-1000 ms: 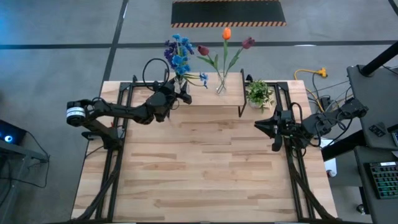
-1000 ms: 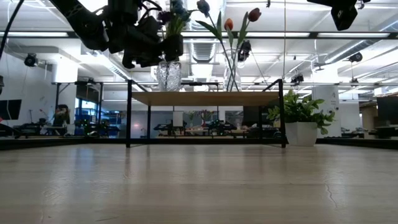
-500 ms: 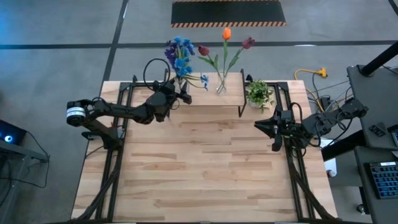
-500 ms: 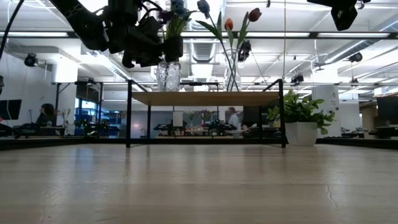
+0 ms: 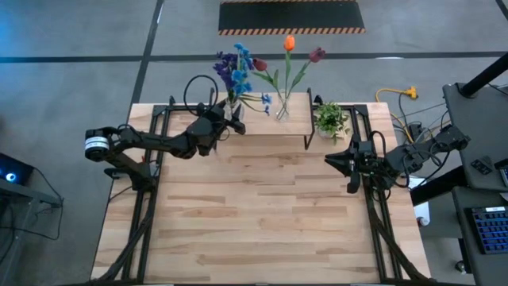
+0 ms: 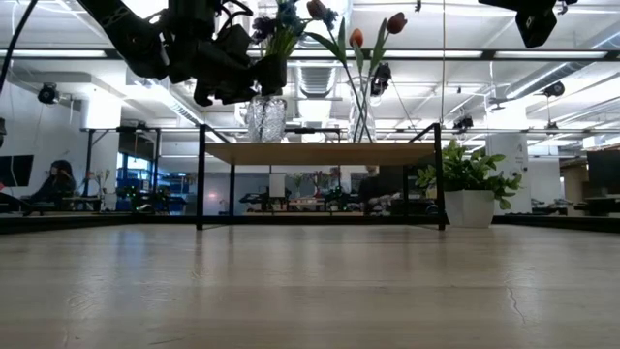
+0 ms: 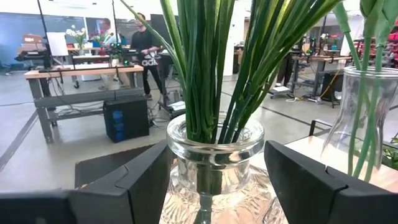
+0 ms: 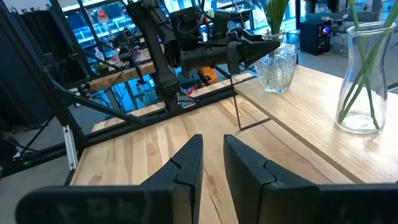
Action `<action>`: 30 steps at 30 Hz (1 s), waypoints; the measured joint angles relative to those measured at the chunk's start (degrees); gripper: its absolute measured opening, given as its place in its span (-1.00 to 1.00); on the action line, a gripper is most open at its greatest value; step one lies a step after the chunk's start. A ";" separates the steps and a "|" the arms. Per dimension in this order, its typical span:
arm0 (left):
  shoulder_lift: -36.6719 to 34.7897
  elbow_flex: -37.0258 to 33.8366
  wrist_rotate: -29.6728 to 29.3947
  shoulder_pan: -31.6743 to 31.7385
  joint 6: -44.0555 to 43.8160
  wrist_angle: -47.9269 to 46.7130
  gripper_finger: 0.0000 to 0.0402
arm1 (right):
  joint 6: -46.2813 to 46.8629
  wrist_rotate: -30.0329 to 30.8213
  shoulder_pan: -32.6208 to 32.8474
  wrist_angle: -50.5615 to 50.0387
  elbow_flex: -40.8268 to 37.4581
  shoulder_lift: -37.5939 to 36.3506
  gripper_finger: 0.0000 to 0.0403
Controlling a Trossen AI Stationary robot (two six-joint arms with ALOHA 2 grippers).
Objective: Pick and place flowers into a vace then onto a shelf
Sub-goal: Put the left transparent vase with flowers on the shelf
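Observation:
A cut-glass vase (image 7: 214, 168) holding the blue and purple bunches (image 5: 236, 67) stands on the shelf (image 6: 320, 152) near its left end. My left gripper (image 7: 214, 149) reaches over the shelf and is shut on this vase. A tall clear vase (image 5: 282, 107) with the orange, red and maroon tulips (image 6: 354, 39) stands on the shelf to its right. My right gripper (image 5: 337, 163) hovers by the table's right edge, its fingers (image 8: 193, 155) close together and holding nothing. My left gripper pinches the cut-glass vase at its neck, just under the rim (image 7: 180, 140), with one finger on each side. The fingers come in level from the table's left and near side. The vase stays upright with its base (image 6: 264, 139) at the shelf top.
A small leafy potted plant (image 5: 329, 119) stands on the table just right of the shelf. The plank tabletop (image 5: 262, 214) stretches toward the near edge. Black frame rails run along both sides. People and benches show in the room beyond.
My left gripper has barely moved, and the cut-glass vase is still in about the same place on the shelf. The blue and purple blooms have swung rightward, closer to the tulips.

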 joint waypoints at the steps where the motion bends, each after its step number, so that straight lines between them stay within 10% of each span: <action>1: 0.00 0.02 -0.33 -0.06 0.02 0.00 0.20 | 0.08 0.00 0.00 0.00 0.00 -0.01 -0.72; 30: -0.07 -0.02 -1.10 -0.15 1.61 -1.83 0.36 | -0.08 -0.02 -0.02 0.01 0.00 -0.01 -0.72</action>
